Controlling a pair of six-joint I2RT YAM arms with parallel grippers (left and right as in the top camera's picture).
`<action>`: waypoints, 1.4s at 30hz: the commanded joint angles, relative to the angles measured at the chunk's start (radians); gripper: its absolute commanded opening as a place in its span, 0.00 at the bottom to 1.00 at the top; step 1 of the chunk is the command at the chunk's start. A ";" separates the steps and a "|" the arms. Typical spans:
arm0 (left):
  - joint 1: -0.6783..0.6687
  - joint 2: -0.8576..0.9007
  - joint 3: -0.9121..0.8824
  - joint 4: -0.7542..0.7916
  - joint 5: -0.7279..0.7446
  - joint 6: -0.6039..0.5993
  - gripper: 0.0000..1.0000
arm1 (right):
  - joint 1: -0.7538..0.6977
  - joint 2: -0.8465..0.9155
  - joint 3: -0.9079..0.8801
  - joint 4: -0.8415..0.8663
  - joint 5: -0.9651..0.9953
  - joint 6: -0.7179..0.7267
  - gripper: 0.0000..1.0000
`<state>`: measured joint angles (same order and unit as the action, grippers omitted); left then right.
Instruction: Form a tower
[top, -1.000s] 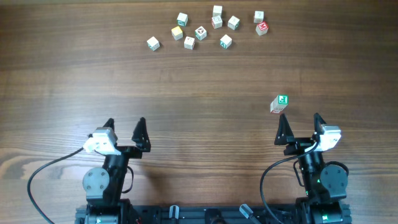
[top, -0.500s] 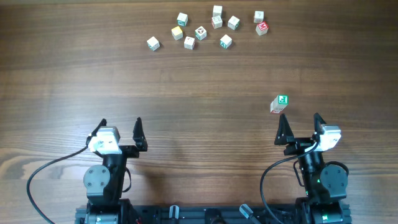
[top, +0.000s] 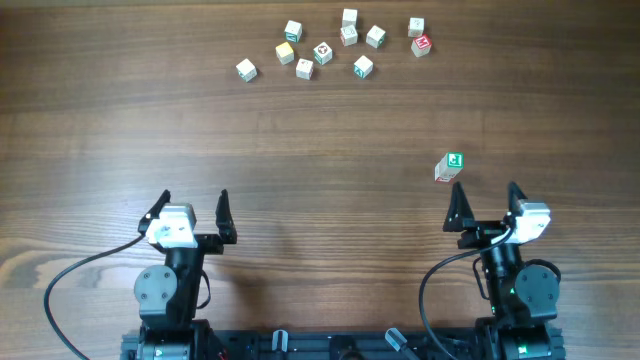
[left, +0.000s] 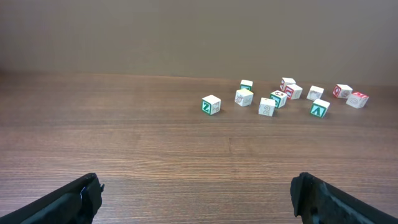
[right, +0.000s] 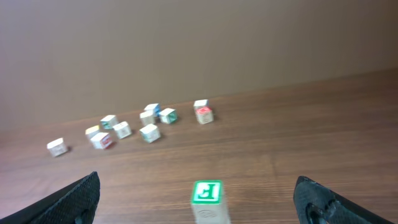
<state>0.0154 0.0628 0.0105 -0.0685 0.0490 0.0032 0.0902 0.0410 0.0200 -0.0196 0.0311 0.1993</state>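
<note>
Your left gripper (top: 193, 197) is settling: since a second ago it has swung out of its slight twist and drawn back a touch toward its base, and its fingers are now pointing squarely up the table (top: 320, 130). Nothing else is shifting. The right gripper (top: 485, 188) is sitting where it was, and the stack has not budged.

Both pairs of fingers are standing wide apart and carrying nothing. In the left wrist view you are seeing only bare wood between the dark tips.

You are probably looking at two arms parking themselves after a placement. Either the build is finished or you are pausing before the next fetch.

The tower (top: 449, 166) is standing just ahead of the right gripper, a little to its left, free of both fingers. It is well away from the left arm.

From the right wrist you are facing its top cube, pale wood with a green-framed face. A plain pale block is showing beneath it, and the frame edge is cutting off the base. From overhead a reddish mark is showing lower on one side. You are not getting a clean count of its cubes, though it is looking upright.

Far across the table, the loose cubes (top: 330, 45) are lying scattered in a loose band.
</note>
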 joint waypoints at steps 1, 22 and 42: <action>-0.007 0.002 -0.005 -0.007 -0.017 0.019 1.00 | 0.001 -0.005 -0.002 0.008 0.059 -0.017 1.00; -0.007 -0.060 -0.005 -0.007 -0.017 0.019 1.00 | 0.001 -0.005 -0.002 0.007 0.051 -0.223 1.00; -0.007 -0.059 -0.005 -0.008 -0.017 0.019 1.00 | 0.001 -0.037 -0.009 0.024 0.051 -0.223 1.00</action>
<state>0.0139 0.0147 0.0105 -0.0689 0.0486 0.0036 0.0902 0.0193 0.0200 -0.0021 0.0727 -0.0063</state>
